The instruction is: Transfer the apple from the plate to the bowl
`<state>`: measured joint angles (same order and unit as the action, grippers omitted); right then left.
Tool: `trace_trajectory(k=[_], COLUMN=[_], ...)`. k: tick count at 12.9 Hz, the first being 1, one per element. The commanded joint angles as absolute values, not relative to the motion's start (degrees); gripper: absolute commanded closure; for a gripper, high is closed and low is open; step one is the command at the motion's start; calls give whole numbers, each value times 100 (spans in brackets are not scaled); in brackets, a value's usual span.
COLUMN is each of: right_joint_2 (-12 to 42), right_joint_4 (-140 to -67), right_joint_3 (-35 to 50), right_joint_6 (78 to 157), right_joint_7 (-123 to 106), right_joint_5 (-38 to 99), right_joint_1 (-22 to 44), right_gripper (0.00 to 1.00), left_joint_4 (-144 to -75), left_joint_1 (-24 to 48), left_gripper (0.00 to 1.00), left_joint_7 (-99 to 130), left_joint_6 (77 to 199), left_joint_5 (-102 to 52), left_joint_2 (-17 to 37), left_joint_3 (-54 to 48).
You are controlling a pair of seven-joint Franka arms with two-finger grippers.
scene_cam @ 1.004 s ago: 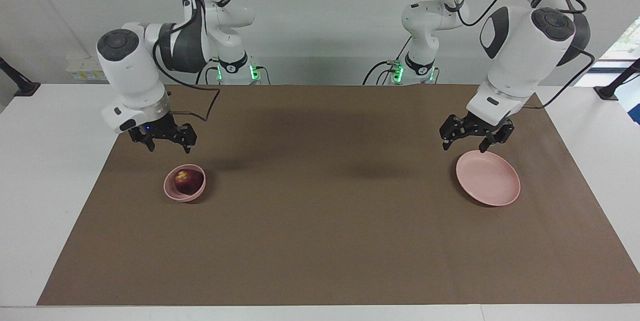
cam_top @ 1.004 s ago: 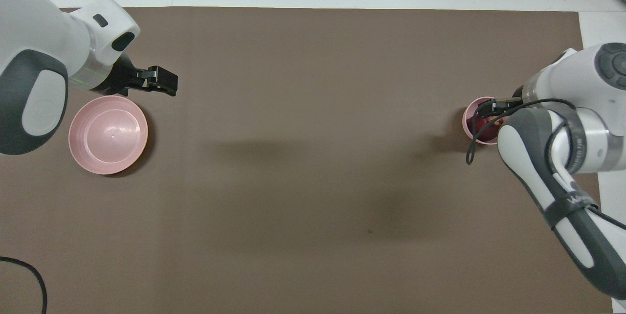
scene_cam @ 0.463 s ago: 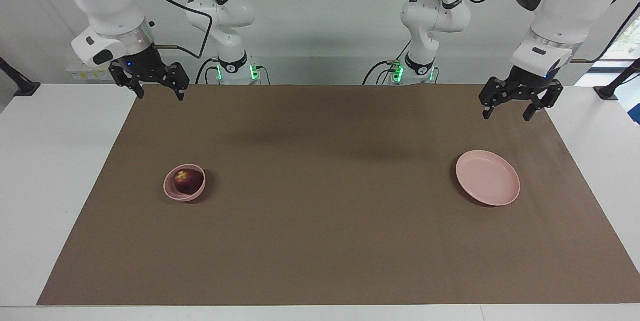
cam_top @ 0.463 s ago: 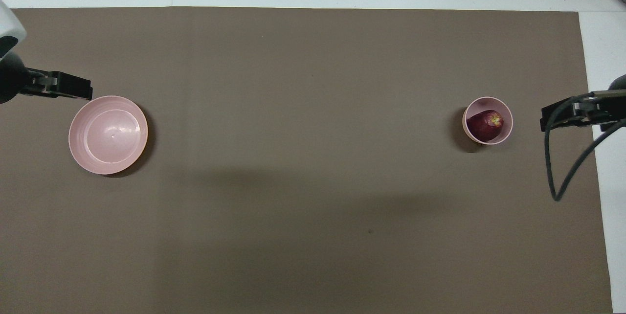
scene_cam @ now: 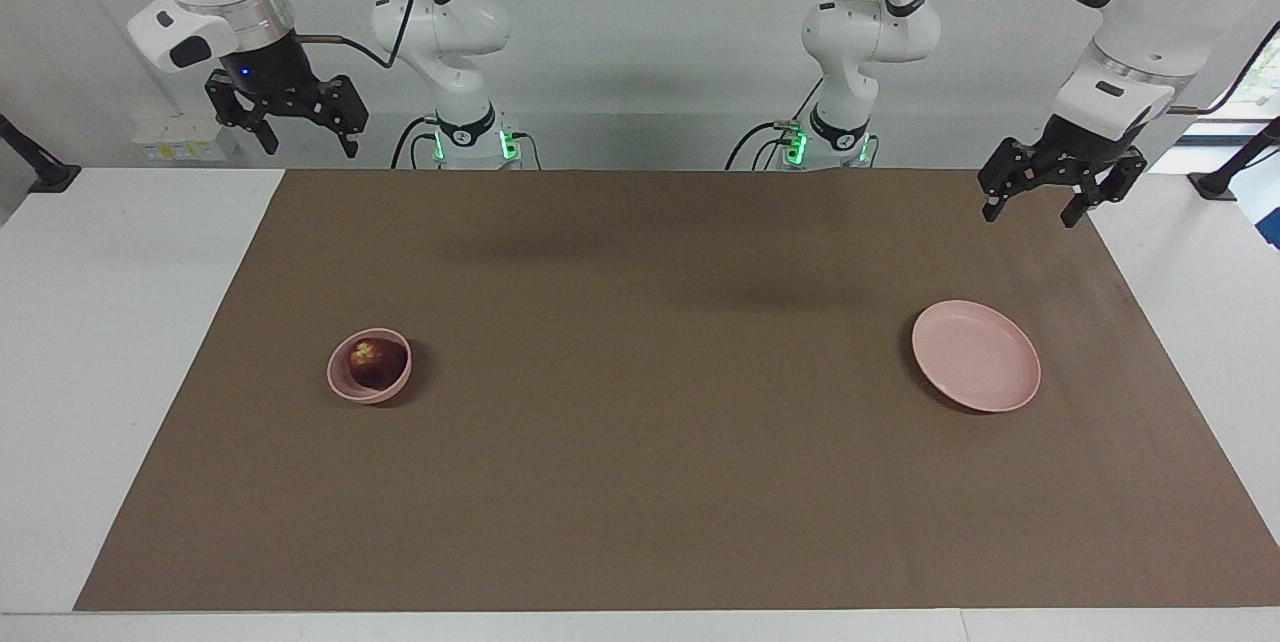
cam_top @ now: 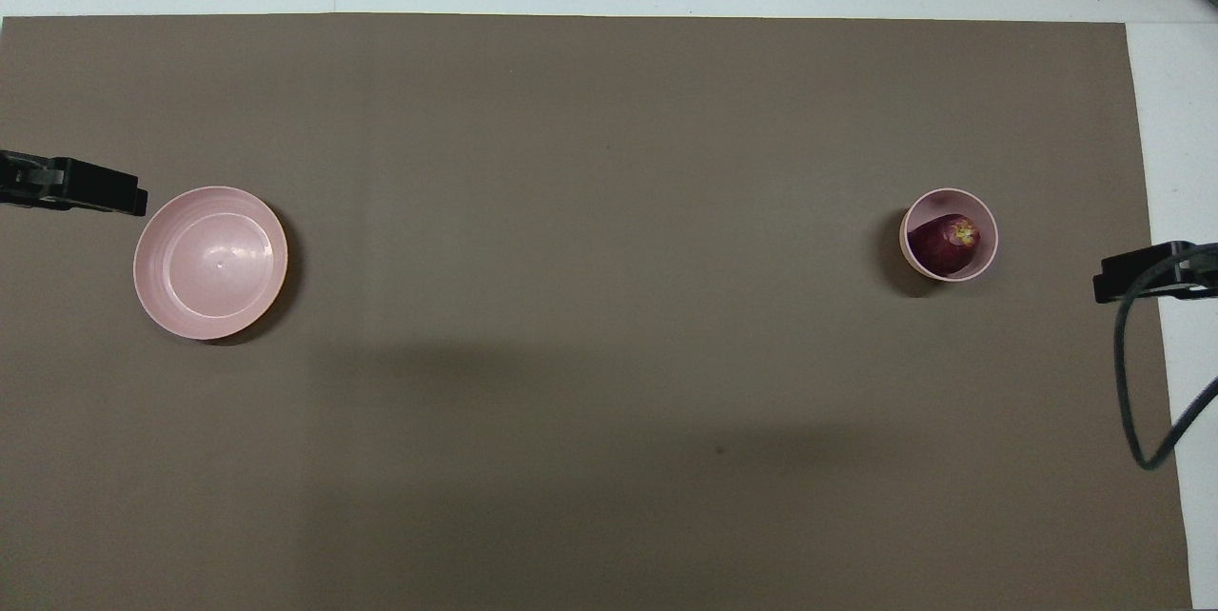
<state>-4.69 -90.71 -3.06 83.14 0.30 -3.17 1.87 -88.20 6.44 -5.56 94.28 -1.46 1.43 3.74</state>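
Now, line by line:

Apple: the apple (scene_cam: pixel 377 362) lies inside the bowl (scene_cam: pixel 345 384), dark red with a yellowish patch near its top; lower left of centre in the facing view, at the right in the overhead view (cam_top: pixel 944 244).

Bowl: small, deep, pale pink, standing on the brown mat (scene_cam: pixel 650 442) toward the right arm's end of the desk (scene_cam: pixel 120 342).

Plate: the plate (scene_cam: pixel 976 355) is wide, shallow and pale pink with nothing on it; at the right of the facing view, well apart from the bowl.

Right hand: the right hand (scene_cam: pixel 285 127) hangs high in the upper left of the facing view, over the mat's side near the bowl; fingers spread wide, holding nothing.

Left hand: the left hand (scene_cam: pixel 1035 202) hangs in the upper right of the facing view, over the mat's side near the plate; fingers spread wide, holding nothing.

Writing: none that I can read; perhaps small marks on the arm bases, too small to tell.
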Motion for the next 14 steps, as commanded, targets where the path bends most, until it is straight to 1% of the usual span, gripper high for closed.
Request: trace_trajectory(k=[1,3,7,14], right_joint_2=[-624,-677,-686,-686], right_joint_4=[-9316,-9395,-9396,-9404], right_joint_3=[-325,-325,-325,-325], right_joint_6=[8385,8446,8429,8446], right_joint_7=[-105,-132,-114,-62], right_joint_5=[-150,-149,-80,-70], right_joint_1=[114,88,88,88], right_gripper=[0,0,0,0], left_joint_4=[-8965,-8974,-8921,-8912], left_joint_1=[624,633,633,519], left_gripper=[0,0,0,0], left_joint_7=[-615,-615,-554,-562], left_joint_6=[9334,9264,8667,8684], left_joint_5=[-211,-211,-211,-220], left_joint_2=[-43,-53,-70,-79], left_joint_3=[378,378,316,378])
